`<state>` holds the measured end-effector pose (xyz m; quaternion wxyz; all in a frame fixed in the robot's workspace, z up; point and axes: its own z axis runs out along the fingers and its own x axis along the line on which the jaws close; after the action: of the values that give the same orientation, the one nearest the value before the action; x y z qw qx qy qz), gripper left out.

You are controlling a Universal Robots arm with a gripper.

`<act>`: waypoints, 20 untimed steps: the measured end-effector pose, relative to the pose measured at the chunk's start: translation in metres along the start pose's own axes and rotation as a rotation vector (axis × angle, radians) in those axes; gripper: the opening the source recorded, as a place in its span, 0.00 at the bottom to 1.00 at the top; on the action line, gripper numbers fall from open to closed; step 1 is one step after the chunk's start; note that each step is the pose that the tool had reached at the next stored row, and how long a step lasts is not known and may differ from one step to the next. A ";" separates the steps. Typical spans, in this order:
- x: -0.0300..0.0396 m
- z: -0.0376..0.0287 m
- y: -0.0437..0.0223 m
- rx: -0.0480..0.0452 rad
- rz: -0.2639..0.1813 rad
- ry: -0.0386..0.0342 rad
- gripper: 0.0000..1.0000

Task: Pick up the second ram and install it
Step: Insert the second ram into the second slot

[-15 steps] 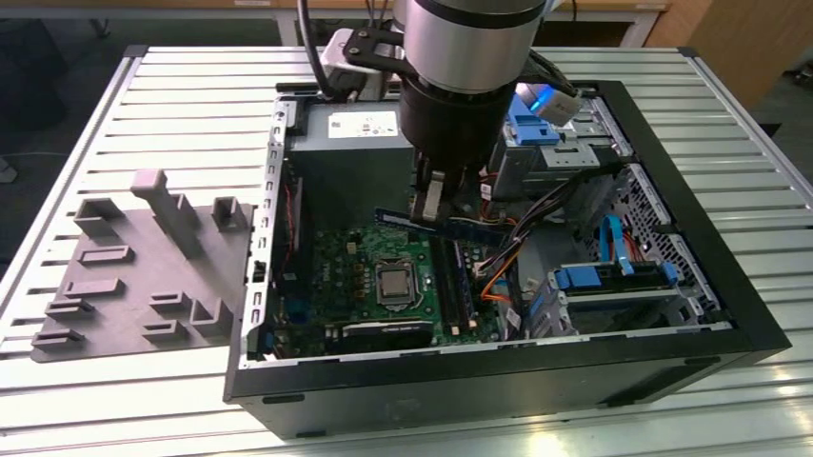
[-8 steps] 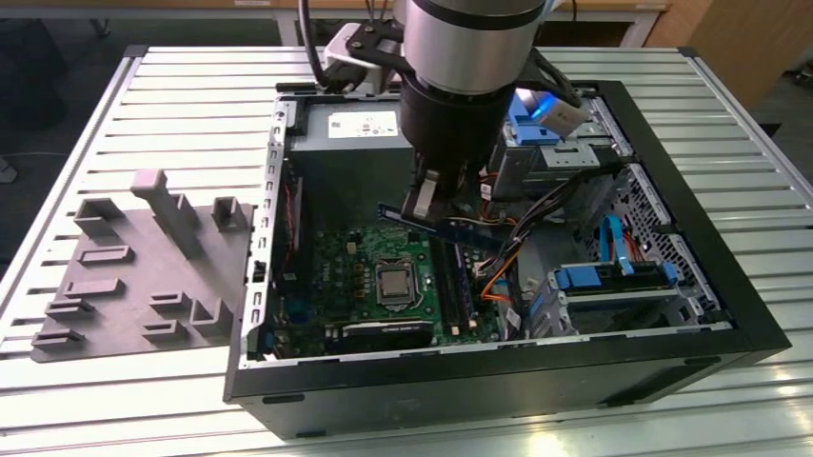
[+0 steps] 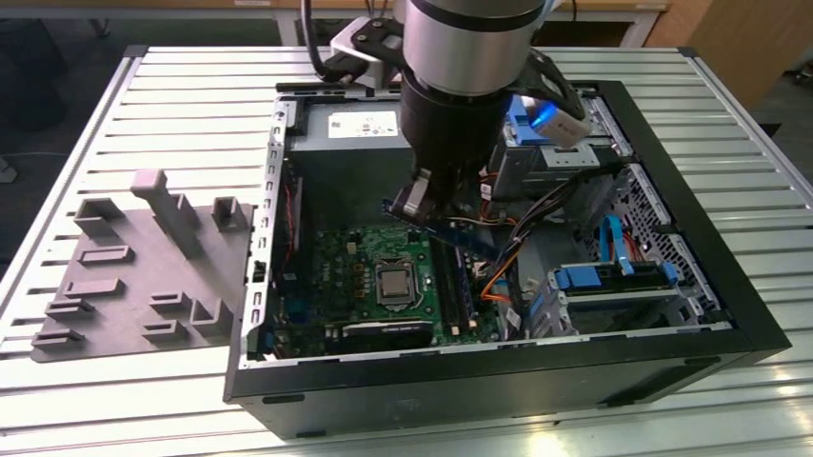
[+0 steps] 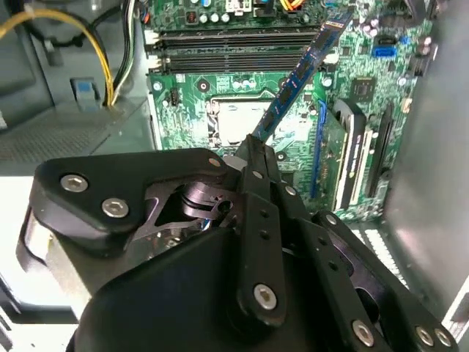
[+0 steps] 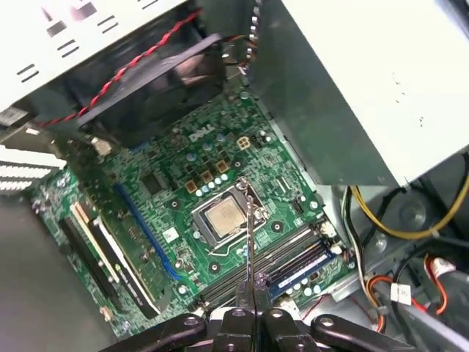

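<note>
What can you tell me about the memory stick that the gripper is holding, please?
The second ram is a thin, flat, narrow stick of dark bluish circuit board with small chips along its face. The gripper is shut on one end, and the rest juts out tilted above the green motherboard, not seated in the black slots. The first wrist view shows it edge-on.
</note>
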<state>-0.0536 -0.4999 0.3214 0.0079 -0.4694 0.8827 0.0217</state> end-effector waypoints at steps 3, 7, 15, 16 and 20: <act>0.0000 0.0003 0.0000 0.0019 0.055 -0.0017 0.11; 0.0000 0.0007 0.0000 0.0044 0.129 -0.0040 0.11; 0.0000 0.0016 -0.0001 0.0094 0.273 -0.0085 0.11; 0.0000 0.0017 0.0000 0.0100 0.291 -0.0091 0.11; 0.0000 0.0020 -0.0001 0.0124 0.362 -0.0113 0.11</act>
<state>-0.0536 -0.4999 0.3193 0.0117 -0.3028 0.9528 0.0200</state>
